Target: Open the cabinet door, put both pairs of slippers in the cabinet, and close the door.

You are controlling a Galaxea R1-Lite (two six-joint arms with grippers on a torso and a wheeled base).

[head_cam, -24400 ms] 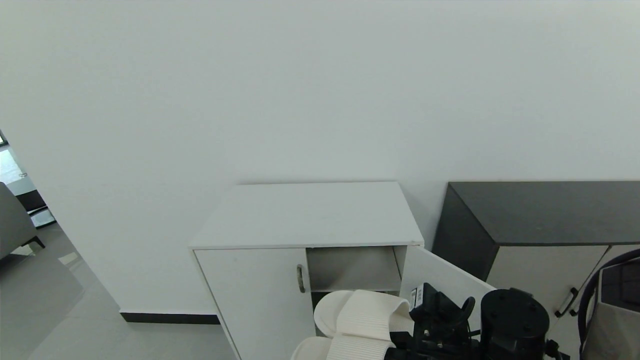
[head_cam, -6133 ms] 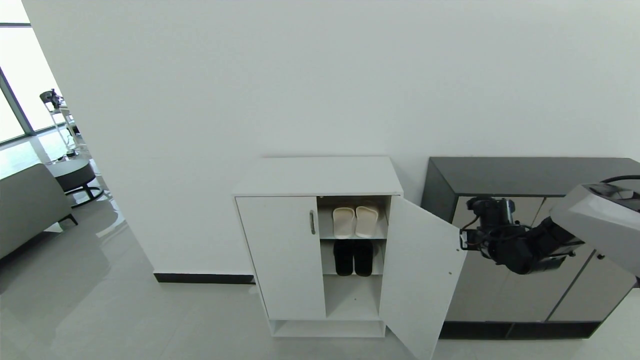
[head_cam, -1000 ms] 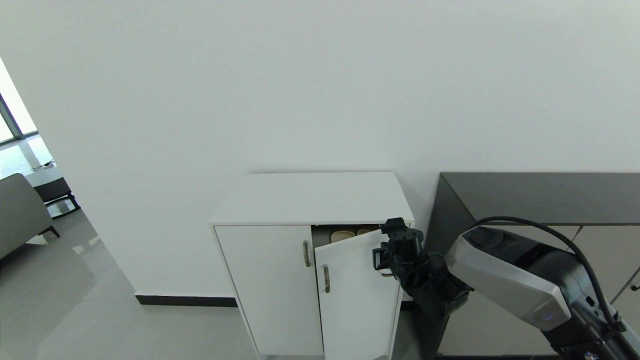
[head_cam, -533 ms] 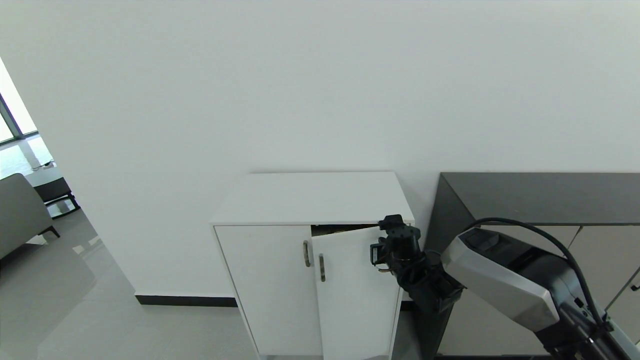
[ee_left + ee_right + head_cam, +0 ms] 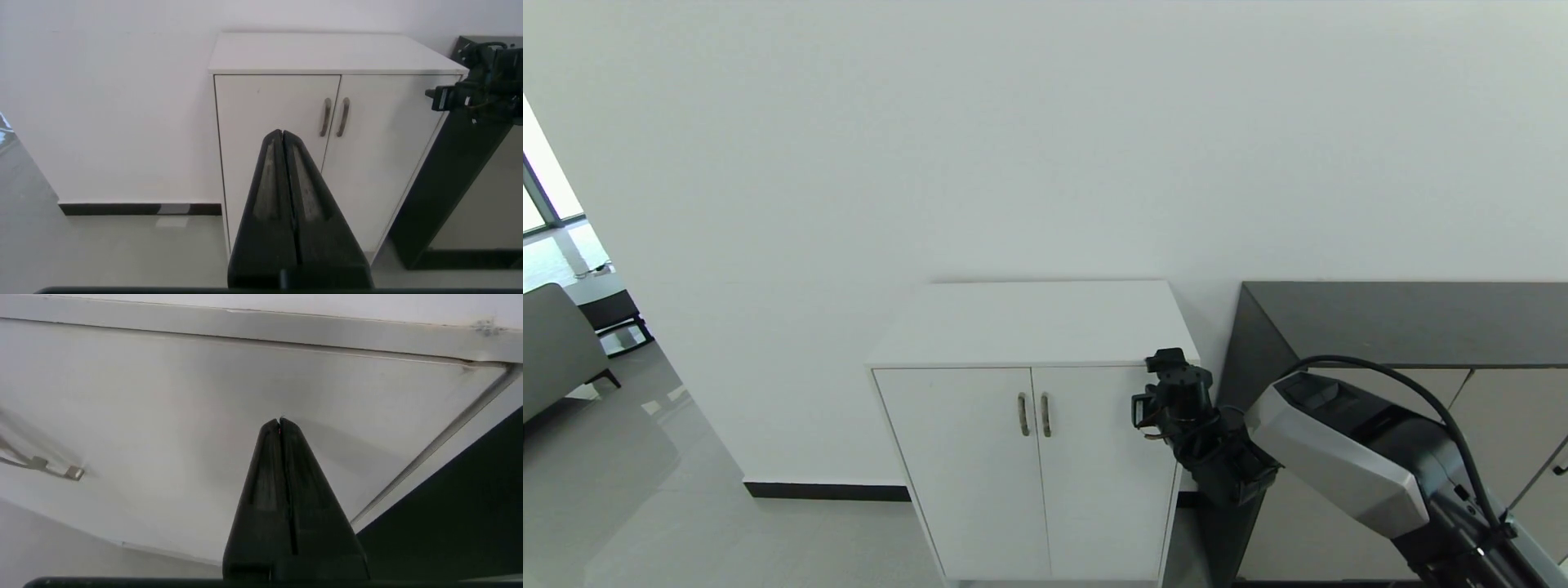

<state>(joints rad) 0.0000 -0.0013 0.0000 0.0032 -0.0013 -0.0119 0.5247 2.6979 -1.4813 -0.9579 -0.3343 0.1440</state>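
Note:
The white cabinet (image 5: 1029, 327) stands against the wall with both doors flush; the two handles (image 5: 1032, 414) meet at the middle. My right gripper (image 5: 1164, 367) is shut, its fingertips (image 5: 280, 423) pressed against the upper right corner of the right door (image 5: 1103, 465). In the right wrist view the right door (image 5: 163, 433) is just beyond the tips. My left gripper (image 5: 283, 135) is shut and empty, held back from the cabinet (image 5: 327, 53) and pointing at the left door (image 5: 270, 106). The right gripper (image 5: 478, 57) also shows at the cabinet's corner. The slippers are hidden behind the doors.
A dark sideboard (image 5: 1380, 318) with plain light grey fronts stands directly right of the cabinet. A grey sofa (image 5: 547, 351) sits at far left. Glossy grey floor (image 5: 686, 523) lies open in front and to the left.
The right door has swung the last bit shut, pushed by my right gripper; the gap showing the slippers a second ago has gone. The left arm is still now.

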